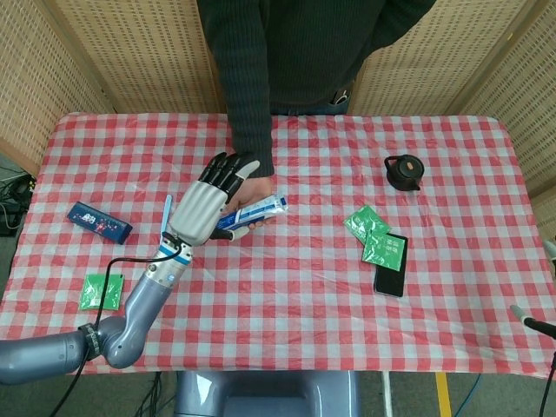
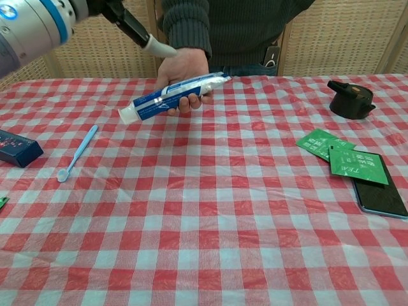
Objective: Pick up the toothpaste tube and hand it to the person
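On the table (image 1: 287,287) there is one toothbrush (image 1: 163,228), one dark blue box (image 1: 100,222), one black pot (image 1: 403,172), one phone (image 1: 391,276) and three green packets: two (image 1: 375,236) overlapping near the right edge, just above the phone, and one (image 1: 102,291) near the left front corner. The tube is not on the table; the person's hand (image 2: 183,70) holds it in the air above the middle of the far half, tilted, with the white cap lower and toward the left edge. The left hand (image 1: 206,205) of the robot holds nothing and its fingers are spread; in the head view it lies over the cap end of the tube, so the cap is hidden there, and I cannot tell from that view if it touches the tube. In the chest view only a part of this hand shows at the top left corner, cut off by the frame, above the tube and apart from it. Only a part of the right hand is seen, at the right edge of the head view. The person is cut off at the shoulders. On one packet the word "TEA" can be read in the chest view (image 2: 357,164); the writing on the tube and on the box is too small to read. The phone is partly covered by a packet, and in the chest view its right end is cut off.
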Controlling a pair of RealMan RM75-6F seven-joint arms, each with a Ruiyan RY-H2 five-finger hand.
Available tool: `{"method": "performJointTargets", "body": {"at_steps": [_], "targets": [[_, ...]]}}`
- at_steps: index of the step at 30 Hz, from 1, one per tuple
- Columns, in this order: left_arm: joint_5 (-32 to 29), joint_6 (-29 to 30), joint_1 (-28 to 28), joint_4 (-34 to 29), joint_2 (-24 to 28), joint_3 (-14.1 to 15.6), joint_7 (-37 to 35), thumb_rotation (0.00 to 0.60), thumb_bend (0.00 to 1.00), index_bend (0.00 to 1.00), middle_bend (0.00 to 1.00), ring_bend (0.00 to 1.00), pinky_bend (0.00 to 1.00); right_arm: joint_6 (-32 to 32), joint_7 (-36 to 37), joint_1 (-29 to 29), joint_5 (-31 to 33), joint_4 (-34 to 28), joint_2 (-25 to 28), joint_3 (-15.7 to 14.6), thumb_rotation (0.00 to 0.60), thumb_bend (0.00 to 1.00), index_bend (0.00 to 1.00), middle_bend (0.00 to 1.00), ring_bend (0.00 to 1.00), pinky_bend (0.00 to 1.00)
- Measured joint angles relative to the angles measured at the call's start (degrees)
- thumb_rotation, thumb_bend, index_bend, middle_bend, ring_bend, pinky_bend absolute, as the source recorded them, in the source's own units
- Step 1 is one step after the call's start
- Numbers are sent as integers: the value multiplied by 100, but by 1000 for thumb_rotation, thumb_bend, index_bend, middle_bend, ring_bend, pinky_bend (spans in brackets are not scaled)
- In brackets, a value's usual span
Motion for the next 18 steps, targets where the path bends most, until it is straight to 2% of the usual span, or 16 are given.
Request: {"method": "performJointTargets", "body": {"at_steps": [3,6,10,16,18], "targets": [[305,286,272,-341,467,92,-53,600,0,0,0,0,0,19,-3,-7,-31,-24,1,-14,600,0,0,0,0,0],[578,569,699,-691,1082,309,-115,600,0,0,0,0,0,25,9,-11,-46,-33,6,-21,600,0,0,0,0,0],[822,993,1446,-945,1787,801,-300,600,0,0,0,0,0,55,18,-20,-82,-53,16,-30,600,0,0,0,0,0],[805,1556,2606,-736,2219,1662,-787,600,0,0,0,0,0,137,-45,-36,-193,-106,19,-59,600,0,0,0,0,0],[777,1683,2855,-597,2270,1842,-918,600,0,0,0,0,0,152,-67,-41,-205,-117,18,-64,600,0,0,0,0,0]]}}
